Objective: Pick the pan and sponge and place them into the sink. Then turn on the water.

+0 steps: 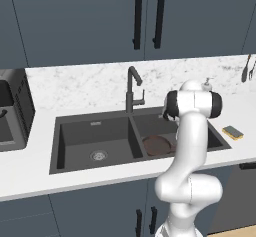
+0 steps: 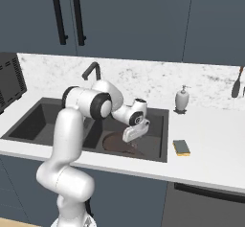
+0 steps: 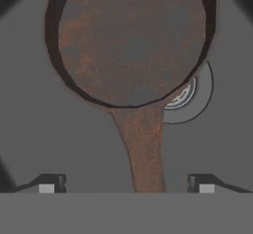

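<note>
1. The pan (image 1: 157, 144) lay on the floor of the right-hand basin of the sink (image 1: 75, 131), partly covering that basin's drain (image 3: 195, 92), as the hand view showed.
2. The hand (image 2: 133, 145) hung low in that same basin, just above the pan's handle. In the hand view its two fingertips (image 3: 49, 183) stood wide apart on either side of the handle, with clear gaps, so the hand was spread wide and held nothing.
3. The pan's share of the task looked done; the sponge (image 2: 181, 147) was not yet in the sink. It rested on the worktop (image 2: 215, 140) just beside the sink's right rim, on the near side of the soap dispenser (image 2: 182, 99).
4. The relation the next move seemed to turn on: the sponge lay to the robot's right of the hand, up over the basin wall. The hand would probably have to rise clear of the rim before crossing. The sponge's long axis ran roughly front to back in the right base view, so a grip across its short side looked likelier.
5. The hand view gave the handle between the fingertips and the half-hidden drain; neither base view settled those. The left base view hid the hand behind the arm's own link.
6. The base views supplied the sponge, the dispenser and the faucet (image 1: 132, 88) standing behind the divider between the basins, with no water running.
</note>
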Robot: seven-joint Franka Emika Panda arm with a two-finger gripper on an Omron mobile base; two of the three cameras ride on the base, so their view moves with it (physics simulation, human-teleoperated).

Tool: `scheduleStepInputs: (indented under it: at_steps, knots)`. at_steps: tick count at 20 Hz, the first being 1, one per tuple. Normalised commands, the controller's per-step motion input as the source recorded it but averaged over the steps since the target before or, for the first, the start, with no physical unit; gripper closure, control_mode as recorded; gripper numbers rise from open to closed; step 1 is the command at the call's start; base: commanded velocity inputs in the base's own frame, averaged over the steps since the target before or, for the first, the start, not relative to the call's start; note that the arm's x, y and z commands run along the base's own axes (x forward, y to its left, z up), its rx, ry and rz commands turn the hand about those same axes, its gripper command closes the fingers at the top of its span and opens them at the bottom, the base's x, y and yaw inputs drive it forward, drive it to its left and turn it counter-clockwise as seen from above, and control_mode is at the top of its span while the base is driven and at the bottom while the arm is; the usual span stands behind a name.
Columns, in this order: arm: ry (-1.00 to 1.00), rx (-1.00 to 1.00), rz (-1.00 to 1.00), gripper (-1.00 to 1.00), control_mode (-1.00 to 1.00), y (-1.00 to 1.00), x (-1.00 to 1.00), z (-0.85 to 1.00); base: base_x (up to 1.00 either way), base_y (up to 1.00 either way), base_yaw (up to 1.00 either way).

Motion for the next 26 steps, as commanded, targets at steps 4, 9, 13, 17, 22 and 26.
scheduleStepInputs:
  at_steps: [4, 9, 13, 17, 22, 26]
  knots:
    - [0.0, 0.0, -0.18, -1.0, -1.0, -0.03, -0.06, 0.79, 0.0, 0.0, 0.0]
    - [0.0, 0.0, -0.24, -1.0, -1.0, -0.21, -0.02, 0.41, 0.0, 0.0, 0.0]
    - [0.0, -0.05, -0.28, -1.0, -1.0, -0.21, 0.0, 0.03, 0.0, 0.0, 0.0]
    - [0.0, -0.02, -0.02, -1.0, -1.0, -0.02, 0.0, -0.04, 0.0, 0.0, 0.0]
    - [-0.02, -0.05, -0.07, -1.0, -1.0, -0.33, 0.0, 0.15, 0.0, 0.0, 0.0]
    - [0.0, -0.1, -0.11, -1.0, -1.0, -0.81, -0.01, 0.24, 0.0, 0.0, 0.0]
